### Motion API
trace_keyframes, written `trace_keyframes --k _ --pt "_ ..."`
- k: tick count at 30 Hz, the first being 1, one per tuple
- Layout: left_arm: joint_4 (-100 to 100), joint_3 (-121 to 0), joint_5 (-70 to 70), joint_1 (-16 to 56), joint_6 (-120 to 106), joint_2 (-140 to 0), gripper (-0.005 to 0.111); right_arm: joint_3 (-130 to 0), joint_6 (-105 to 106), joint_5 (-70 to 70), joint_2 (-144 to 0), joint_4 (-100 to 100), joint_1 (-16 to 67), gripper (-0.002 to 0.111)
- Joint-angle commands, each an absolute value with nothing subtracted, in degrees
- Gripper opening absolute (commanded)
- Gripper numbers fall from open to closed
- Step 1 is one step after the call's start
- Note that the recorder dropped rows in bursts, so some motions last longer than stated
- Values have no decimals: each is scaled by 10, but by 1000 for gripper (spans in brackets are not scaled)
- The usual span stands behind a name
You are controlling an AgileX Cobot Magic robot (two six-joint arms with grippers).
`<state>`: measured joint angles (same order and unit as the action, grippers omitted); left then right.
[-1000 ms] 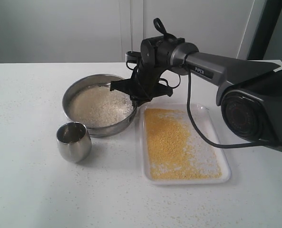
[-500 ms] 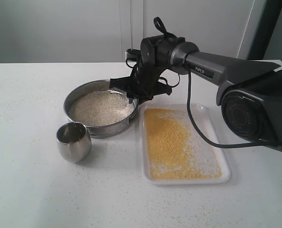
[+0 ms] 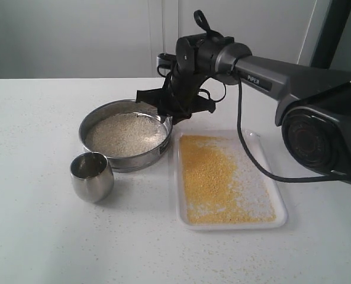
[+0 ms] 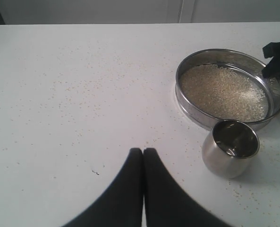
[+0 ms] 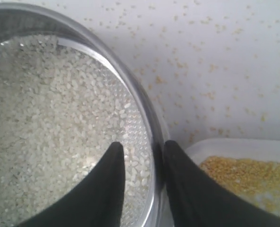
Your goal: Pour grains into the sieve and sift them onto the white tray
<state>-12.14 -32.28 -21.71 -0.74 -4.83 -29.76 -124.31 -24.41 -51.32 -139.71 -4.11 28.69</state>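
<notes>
The sieve (image 3: 125,135) sits flat on the table, left of the white tray (image 3: 283,218). Coarse pale grains (image 3: 123,133) lie on its mesh, and fine golden grains (image 3: 213,177) cover the tray. My right gripper (image 3: 166,117) hangs open just above the sieve's right rim (image 5: 147,120). One finger is over the mesh and the other is outside the rim, and neither presses on it (image 5: 142,144). My left gripper (image 4: 143,150) is shut on nothing, high over the bare table, well away from the sieve (image 4: 227,90).
A small steel cup (image 3: 92,176) stands upright just in front of the sieve and looks empty (image 4: 230,147). Stray grains speckle the white table around sieve and tray. The right arm reaches in from the right, above the tray's far end.
The right gripper has opened, let go of the sieve's rim and risen slightly. The sieve, held tilted a second ago, now lies flat on the table.
</notes>
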Motion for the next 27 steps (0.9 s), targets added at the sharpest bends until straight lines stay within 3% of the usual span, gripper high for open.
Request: trace_keyframes --k 1,17,25,27 --pt "-123 -320 -218 -8 -49 -293 0 -1246 -248 -520 -1365 -42 285 33" --pt "-123 -320 -218 -8 -49 -293 0 -1246 -243 -649 -1304 -41 285 35" --pt "-123 -320 -218 -8 -49 -293 0 -1246 -231 -694 -1282 -39 285 1" --pt "-123 -320 -218 -8 -49 -293 0 -1246 -225 -700 -1279 -33 285 0"
